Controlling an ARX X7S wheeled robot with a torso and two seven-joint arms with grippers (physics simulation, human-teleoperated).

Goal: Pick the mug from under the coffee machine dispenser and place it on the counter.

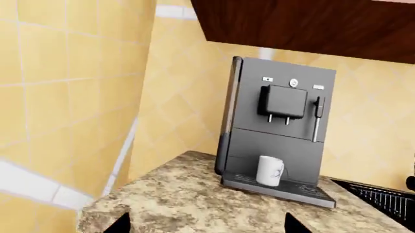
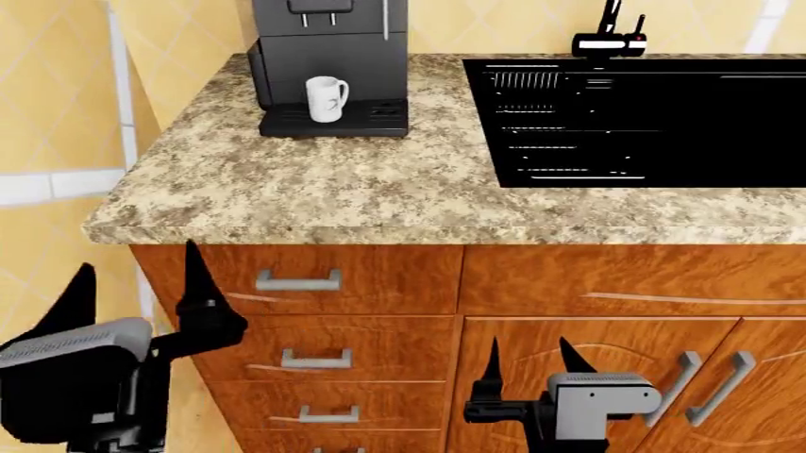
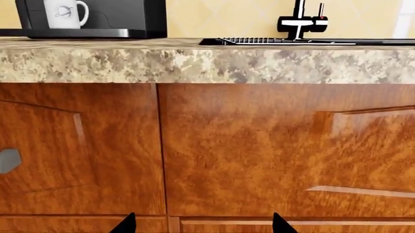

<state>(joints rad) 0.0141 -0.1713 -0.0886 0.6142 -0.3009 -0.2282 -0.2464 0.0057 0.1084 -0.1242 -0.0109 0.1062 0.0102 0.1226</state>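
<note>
From the head camera I see the mug [image 2: 327,98] standing upright on the slotted black drip tray [image 2: 372,119] of the coffee machine dispenser [image 2: 330,52], at the back left of the counter [image 2: 315,184]. It sits right below the 2 silver spouts [image 1: 279,119], which show best in the left wrist view along with the slim silver rod [image 1: 316,121] beside them. The mug's handle points toward the sink side. Neither gripper touches it.

My left gripper [image 2: 139,288] hangs above the counter's height, out in front of the counter's left end, with its 2 black fingers [image 2: 199,278] spread wide and nothing between them. My right gripper [image 2: 529,368] is lower, in front of the cabinet doors [image 2: 629,377], its fingers also apart and empty; in the right wrist view only 2 dark fingertips [image 3: 126,224] peek in, facing the wood panels.

To the right of the machine, the black sink basin [image 2: 643,123] is set into the counter, with a dark faucet [image 2: 610,38] at its back. Yellow tiled wall [image 1: 71,97] rises behind and to the left of the counter, and a dark wood cabinet [image 1: 304,24] hangs above the machine.
</note>
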